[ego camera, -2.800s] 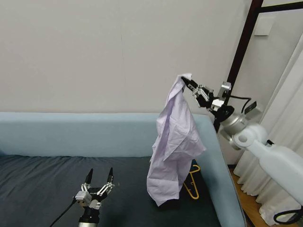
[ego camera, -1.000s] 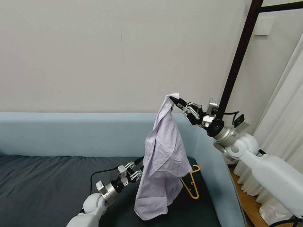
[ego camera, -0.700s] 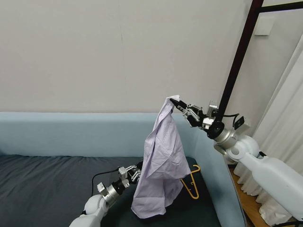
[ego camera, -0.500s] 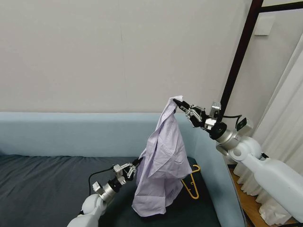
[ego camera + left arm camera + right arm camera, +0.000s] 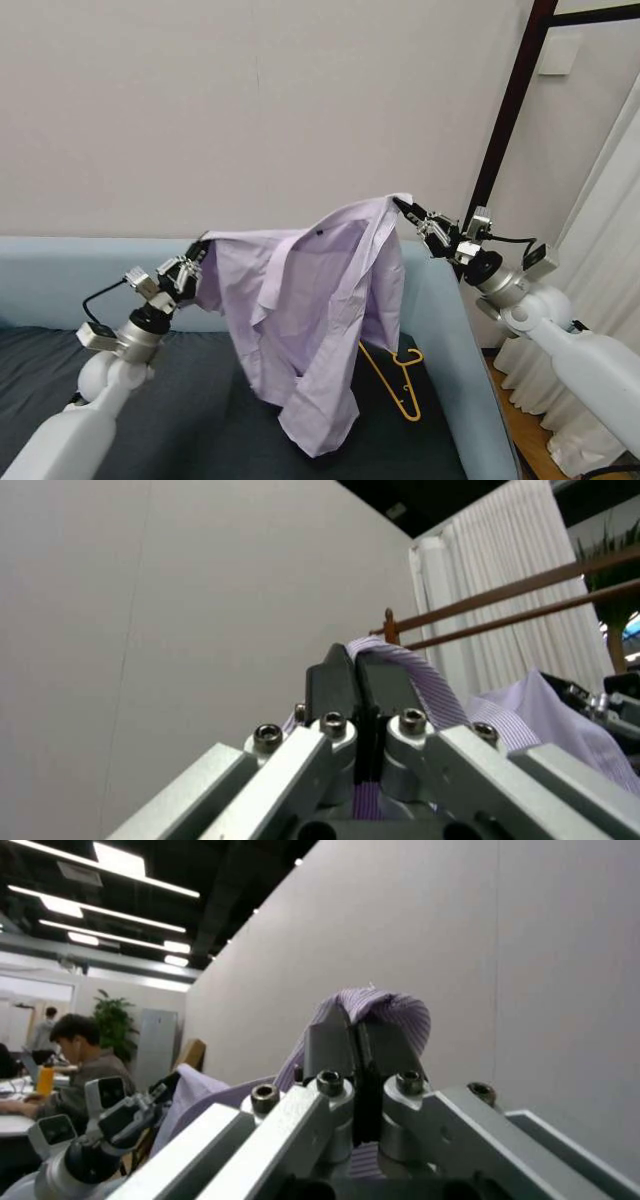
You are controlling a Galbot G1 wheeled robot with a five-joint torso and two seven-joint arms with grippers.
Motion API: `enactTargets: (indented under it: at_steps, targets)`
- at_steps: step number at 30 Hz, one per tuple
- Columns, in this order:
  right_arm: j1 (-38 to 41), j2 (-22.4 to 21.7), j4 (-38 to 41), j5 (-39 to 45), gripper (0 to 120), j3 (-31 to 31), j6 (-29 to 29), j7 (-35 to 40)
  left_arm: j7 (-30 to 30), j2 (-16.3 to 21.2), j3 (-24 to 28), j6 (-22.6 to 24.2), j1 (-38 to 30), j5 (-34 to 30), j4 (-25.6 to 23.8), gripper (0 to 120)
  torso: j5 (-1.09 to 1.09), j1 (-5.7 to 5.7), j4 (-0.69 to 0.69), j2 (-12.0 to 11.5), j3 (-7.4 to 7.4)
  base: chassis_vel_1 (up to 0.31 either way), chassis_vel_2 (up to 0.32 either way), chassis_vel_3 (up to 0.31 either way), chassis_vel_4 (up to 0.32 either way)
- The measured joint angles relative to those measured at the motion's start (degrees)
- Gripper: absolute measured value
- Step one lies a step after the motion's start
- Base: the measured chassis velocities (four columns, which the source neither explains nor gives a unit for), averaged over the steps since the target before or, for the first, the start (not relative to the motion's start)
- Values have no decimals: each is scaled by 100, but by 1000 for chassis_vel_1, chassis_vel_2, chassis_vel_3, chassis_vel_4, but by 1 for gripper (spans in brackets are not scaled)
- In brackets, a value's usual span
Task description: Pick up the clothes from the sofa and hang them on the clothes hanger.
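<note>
A pale lilac striped shirt (image 5: 310, 300) hangs spread between my two grippers above the blue sofa (image 5: 90, 280). My left gripper (image 5: 197, 258) is shut on one corner of the shirt at the left; the wrist view shows the striped cloth (image 5: 400, 667) pinched in my left gripper (image 5: 354, 676). My right gripper (image 5: 403, 207) is shut on the other end, higher at the right; there the fabric (image 5: 385, 1006) bunches over my right gripper (image 5: 352, 1036). A yellow clothes hanger (image 5: 400, 390) lies on the dark seat cushion below the shirt.
A dark wooden rack post (image 5: 505, 120) rises at the right behind my right arm, with white curtains (image 5: 600, 250) beyond it. The sofa's dark seat (image 5: 190, 420) stretches to the left. The wall (image 5: 200, 110) stands right behind the sofa back.
My left gripper took hold of the hanging shirt's left side and pulled it up and left, spreading the shirt wide. My right gripper stayed about where it was.
</note>
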Motion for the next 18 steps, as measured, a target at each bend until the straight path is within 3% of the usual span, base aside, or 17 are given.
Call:
enactTargets:
  at_steps: [7,10,11,15,18]
  targets:
    - [-169,-54,315,114,0,85,-8,-23,259,83,-91,38,40,-326,158,0,1,0,1,0,-1,0,0,0,0]
    - [-1025,16,702,-18,0,208,21,-34,1051,-528,348,125,418,469,1043,0,0,0,-1,0,0,0,0,0,0]
    - [-1025,16,702,-18,0,208,21,-34,1051,-528,348,125,418,469,1043,0,0,0,-1,0,0,0,0,0,0]
    - [-1374,107,889,-219,0,223,33,-67,1322,-1192,515,-44,583,1418,1708,0,0,0,0,0,0,0,0,0,0]
    - [-1465,151,928,-306,0,201,34,-79,1229,-1431,571,-243,615,1823,1926,0,1,0,-1,0,0,0,0,0,0]
